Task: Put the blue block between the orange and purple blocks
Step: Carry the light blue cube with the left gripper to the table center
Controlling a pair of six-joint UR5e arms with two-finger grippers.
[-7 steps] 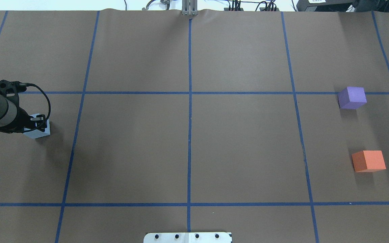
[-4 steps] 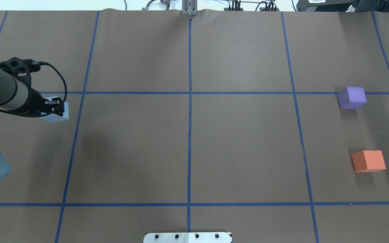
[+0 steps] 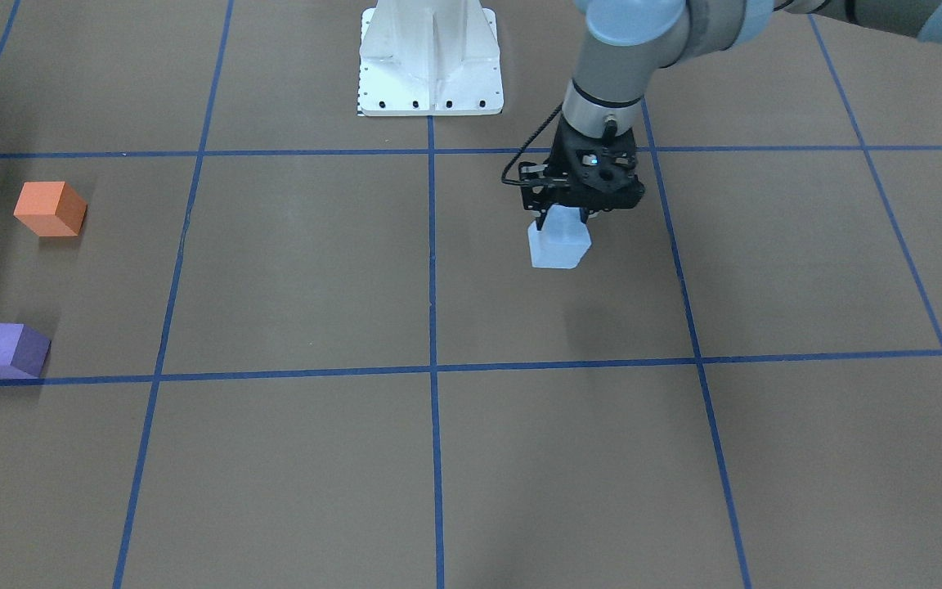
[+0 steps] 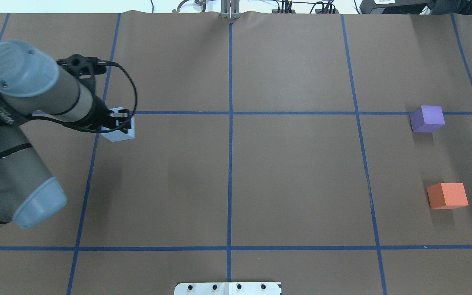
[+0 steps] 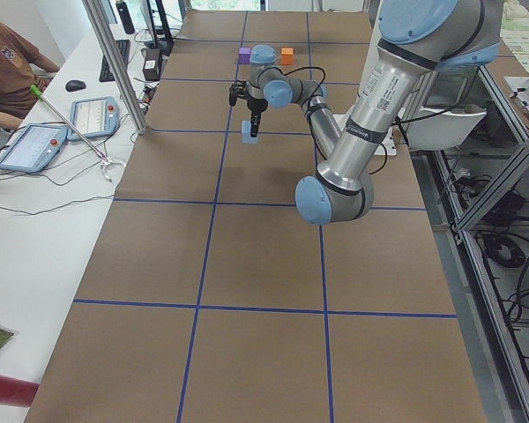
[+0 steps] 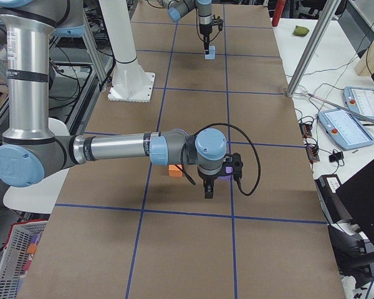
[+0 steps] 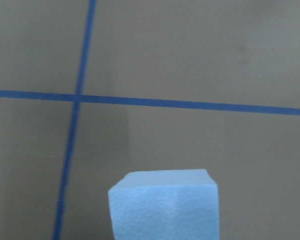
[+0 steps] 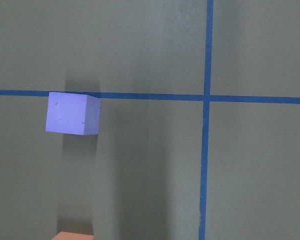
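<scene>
My left gripper [image 4: 121,123] is shut on the pale blue block [image 4: 119,134] and holds it above the table, left of centre. The block also shows in the front view [image 3: 559,247] under the gripper [image 3: 569,219], and fills the bottom of the left wrist view [image 7: 162,205]. The purple block [image 4: 427,119] and orange block [image 4: 447,195] sit apart at the far right, with a gap between them. My right gripper [image 6: 207,190] hovers over them; I cannot tell whether it is open. Its wrist view shows the purple block [image 8: 73,113] and the orange block's top edge [image 8: 72,236].
Brown paper with a blue tape grid covers the table. The white robot base plate [image 3: 430,57] stands at the near middle edge. A side table with tablets [image 5: 35,145] and a seated person runs along the far edge.
My left arm has lifted the blue block and carried it to the right and slightly farther from the robot. The purple and orange blocks have not moved.
</scene>
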